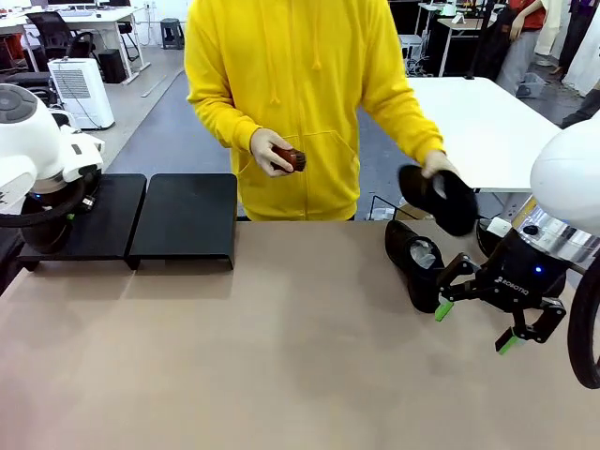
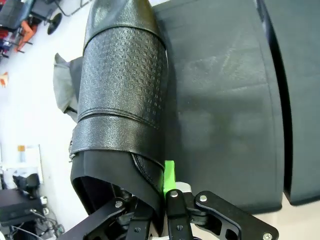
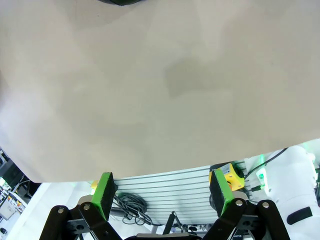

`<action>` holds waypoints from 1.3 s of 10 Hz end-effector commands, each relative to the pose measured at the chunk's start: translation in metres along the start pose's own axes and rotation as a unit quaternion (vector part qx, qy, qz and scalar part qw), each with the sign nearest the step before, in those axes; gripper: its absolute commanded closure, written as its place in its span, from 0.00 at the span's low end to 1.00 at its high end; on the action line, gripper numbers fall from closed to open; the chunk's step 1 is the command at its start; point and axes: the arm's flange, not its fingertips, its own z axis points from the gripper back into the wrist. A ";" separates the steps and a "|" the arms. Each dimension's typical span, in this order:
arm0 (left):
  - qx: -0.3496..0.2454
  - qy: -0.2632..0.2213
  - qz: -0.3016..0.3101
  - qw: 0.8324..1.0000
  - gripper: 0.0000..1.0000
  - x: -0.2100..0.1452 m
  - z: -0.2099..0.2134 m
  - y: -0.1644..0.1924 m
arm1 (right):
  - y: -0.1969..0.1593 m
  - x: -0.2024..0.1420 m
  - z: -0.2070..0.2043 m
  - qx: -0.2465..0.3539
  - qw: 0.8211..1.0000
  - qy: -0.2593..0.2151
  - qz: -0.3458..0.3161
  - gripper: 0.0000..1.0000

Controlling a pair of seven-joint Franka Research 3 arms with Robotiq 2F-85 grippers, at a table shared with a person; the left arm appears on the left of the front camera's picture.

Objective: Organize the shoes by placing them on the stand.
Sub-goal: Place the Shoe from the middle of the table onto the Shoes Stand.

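My left gripper (image 2: 162, 184) is shut on the rim of a black embossed leather shoe (image 2: 122, 85), which hangs over the left platform of the black stand (image 2: 225, 115). In the front view my left arm (image 1: 37, 150) is over that end of the stand (image 1: 183, 217) and hides the gripper and shoe. A second black shoe (image 1: 415, 261) lies on the table at the right. Just right of it, my right gripper (image 1: 474, 327) stands open with nothing between its fingers. The person holds a third shoe (image 1: 442, 199) in one hand above the table's far edge.
The person in a yellow hoodie stands at the far side, with a small brown brush (image 1: 289, 158) in the other hand. The tan table top (image 1: 281, 356) is bare in the middle. In the right wrist view my open gripper (image 3: 162, 192) faces the table's edge (image 3: 150, 172).
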 end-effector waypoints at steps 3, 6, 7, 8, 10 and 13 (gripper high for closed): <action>0.016 -0.015 0.003 1.000 1.00 0.006 -0.012 -0.001 | 0.001 0.000 0.000 0.000 1.000 -0.002 0.005 0.00; 0.012 -0.012 0.015 1.000 0.50 0.002 -0.012 0.006 | 0.001 0.000 0.000 0.000 1.000 -0.002 0.005 0.00; 0.014 -0.012 0.023 1.000 0.30 0.001 -0.010 0.009 | 0.001 0.000 0.000 0.000 1.000 -0.002 0.005 0.00; 0.017 -0.017 0.036 0.999 0.10 -0.001 -0.003 0.012 | 0.001 0.000 0.000 0.000 1.000 -0.002 0.005 0.00; 0.015 -0.026 0.053 0.998 0.00 -0.007 0.017 0.019 | 0.001 0.000 0.000 0.000 1.000 -0.002 0.005 0.00; 0.009 -0.041 0.052 0.998 0.00 -0.023 0.050 0.024 | 0.001 0.000 0.000 0.000 1.000 -0.002 0.005 0.00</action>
